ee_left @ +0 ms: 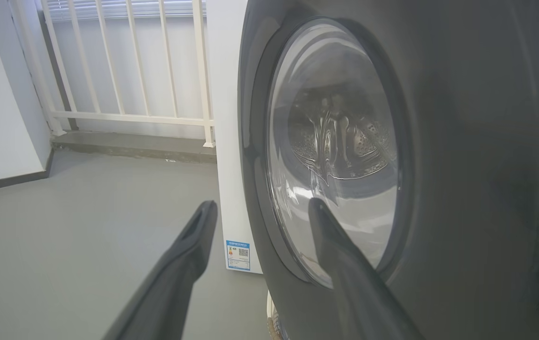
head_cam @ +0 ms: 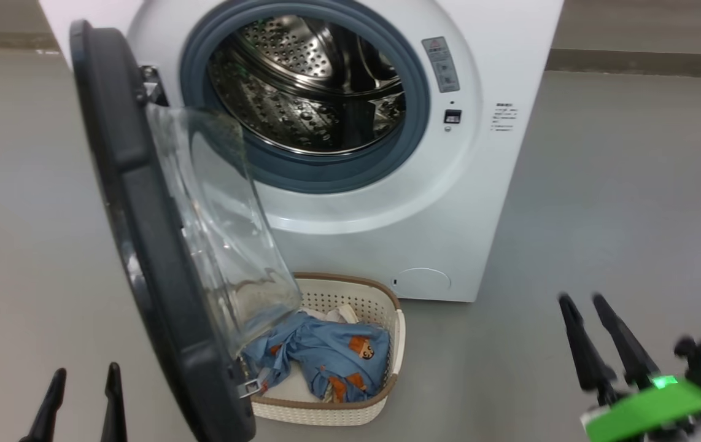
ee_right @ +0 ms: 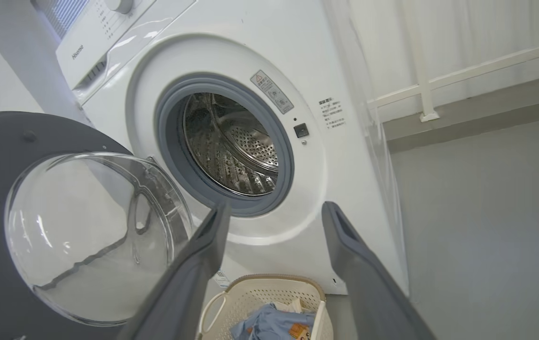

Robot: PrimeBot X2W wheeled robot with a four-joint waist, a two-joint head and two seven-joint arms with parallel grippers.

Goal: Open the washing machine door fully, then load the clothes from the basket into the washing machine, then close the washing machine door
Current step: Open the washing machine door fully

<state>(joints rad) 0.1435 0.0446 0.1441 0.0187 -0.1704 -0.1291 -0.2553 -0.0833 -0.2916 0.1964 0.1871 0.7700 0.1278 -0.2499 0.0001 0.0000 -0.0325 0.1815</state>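
Observation:
The white washing machine (head_cam: pixel 436 202) stands ahead with its steel drum (head_cam: pixel 307 86) exposed. Its washing machine door (head_cam: pixel 142 245) hangs open to the left, black rim edge-on, glass bowl (head_cam: pixel 221 233) bulging over the basket (head_cam: pixel 356 411). The cream basket sits on the floor in front of the machine and holds light-blue clothes (head_cam: pixel 326 356) with orange prints over white fabric. My left gripper (head_cam: pixel 83 374) is open at the lower left, outside the door (ee_left: pixel 439 141). My right gripper (head_cam: pixel 584 301) is open at the lower right, empty, well right of the basket (ee_right: pixel 269 288).
Grey floor (head_cam: pixel 602 215) surrounds the machine. A white railing (ee_left: pixel 123 71) on a low kerb stands behind it to the left, with a white wall (ee_left: pixel 0 94) beside it. More railing (ee_right: pixel 463 71) runs behind on the right.

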